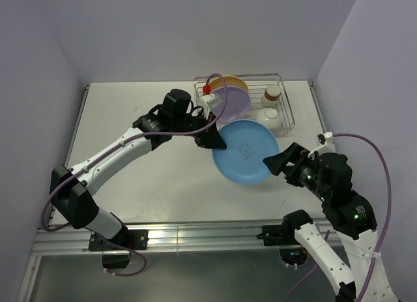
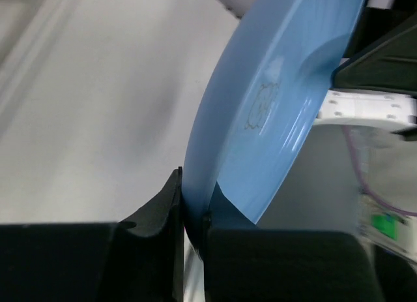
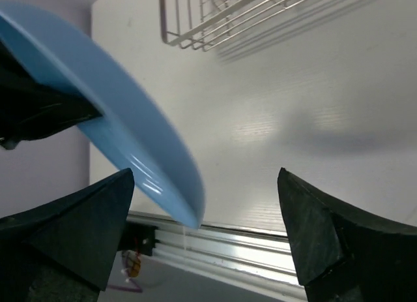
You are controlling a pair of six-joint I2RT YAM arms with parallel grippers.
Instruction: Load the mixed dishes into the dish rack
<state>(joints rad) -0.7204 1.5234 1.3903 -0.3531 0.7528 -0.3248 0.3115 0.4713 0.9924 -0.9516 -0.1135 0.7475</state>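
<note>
The blue plate (image 1: 246, 152) hangs tilted above the table, just in front of the dish rack (image 1: 287, 114). My left gripper (image 1: 218, 140) is shut on its left rim; the left wrist view shows both fingers of this gripper (image 2: 194, 211) pinching the plate's (image 2: 273, 100) edge. My right gripper (image 1: 273, 164) stands open at the plate's right rim. In the right wrist view the plate's (image 3: 130, 145) edge lies between the spread jaws of that gripper (image 3: 206, 178), touching neither. In the rack stand an orange-yellow plate (image 1: 236, 84) and a lavender plate (image 1: 233, 101), with a brown-rimmed cup (image 1: 272, 93) and a white bowl (image 1: 268, 117).
The rack's wire corner (image 3: 215, 21) shows at the top of the right wrist view. Purple walls close in the table on the left, back and right. An aluminium rail (image 1: 195, 235) runs along the near edge.
</note>
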